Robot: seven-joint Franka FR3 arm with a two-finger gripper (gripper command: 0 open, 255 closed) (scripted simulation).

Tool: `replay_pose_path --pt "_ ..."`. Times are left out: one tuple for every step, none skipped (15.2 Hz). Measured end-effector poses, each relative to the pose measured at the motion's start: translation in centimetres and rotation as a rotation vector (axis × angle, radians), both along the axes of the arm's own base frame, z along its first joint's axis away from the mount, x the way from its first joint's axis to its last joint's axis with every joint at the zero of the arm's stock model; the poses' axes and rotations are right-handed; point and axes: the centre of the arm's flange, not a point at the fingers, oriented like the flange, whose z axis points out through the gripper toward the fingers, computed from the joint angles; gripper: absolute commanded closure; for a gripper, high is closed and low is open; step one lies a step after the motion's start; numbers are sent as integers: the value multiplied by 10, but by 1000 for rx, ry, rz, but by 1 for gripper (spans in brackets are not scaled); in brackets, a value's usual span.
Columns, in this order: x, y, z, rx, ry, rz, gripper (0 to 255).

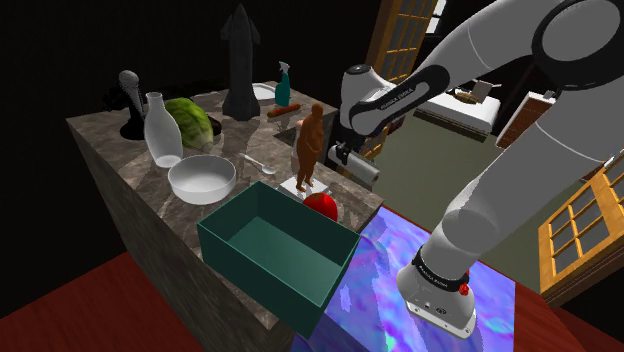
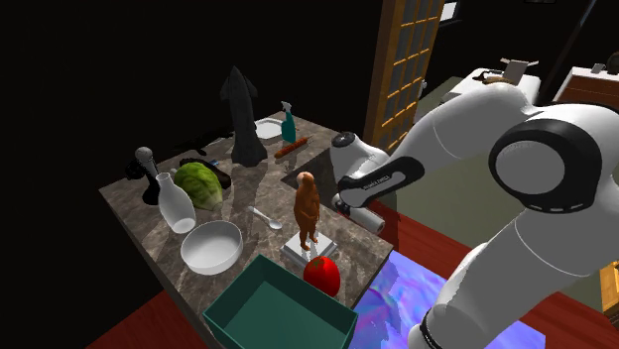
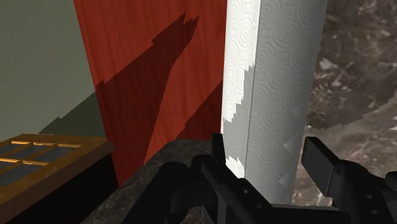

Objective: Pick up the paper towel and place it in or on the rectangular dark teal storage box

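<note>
The white paper towel roll (image 3: 273, 76) lies at the marble counter's edge and runs lengthwise between my black gripper (image 3: 267, 156) fingers. One finger (image 3: 219, 149) is against the roll, while the other finger (image 3: 318, 165) stands a sliver off it, so the gripper is open around the roll. From the shoulder view the roll (image 1: 367, 174) sits just below my gripper (image 1: 348, 158), right of the brown figurine. The dark teal storage box (image 1: 275, 255) stands open and empty at the counter's near end, also seen as the box (image 2: 278, 317) in the second exterior view.
A brown figurine (image 1: 308, 148) on a white base, a red apple (image 1: 322, 205), a white bowl (image 1: 202, 177), a spoon (image 1: 256, 163), a white bottle (image 1: 161, 130), a green cabbage (image 1: 192, 120), a tall black statue (image 1: 240, 62) and a spray bottle (image 1: 283, 85) crowd the counter (image 1: 110, 135).
</note>
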Motion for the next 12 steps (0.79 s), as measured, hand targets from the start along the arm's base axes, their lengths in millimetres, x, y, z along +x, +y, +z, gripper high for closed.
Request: replay_pose_path --pt "0 0 4 0 0 0 255" --pt "0 0 10 0 0 0 255" --pt "1 0 16 0 0 0 255" --pt "0 0 21 0 0 0 255" --pt "-1 0 28 0 0 0 255" --pt "0 -1 32 0 0 0 255" --pt "0 -1 37 0 0 0 255" --pt "0 0 42 0 0 0 255" --pt "0 1 47 0 0 0 255" --pt "0 1 52 0 0 0 255" --pt "-1 0 57 0 0 0 255" --pt "-1 0 63 0 0 0 255"
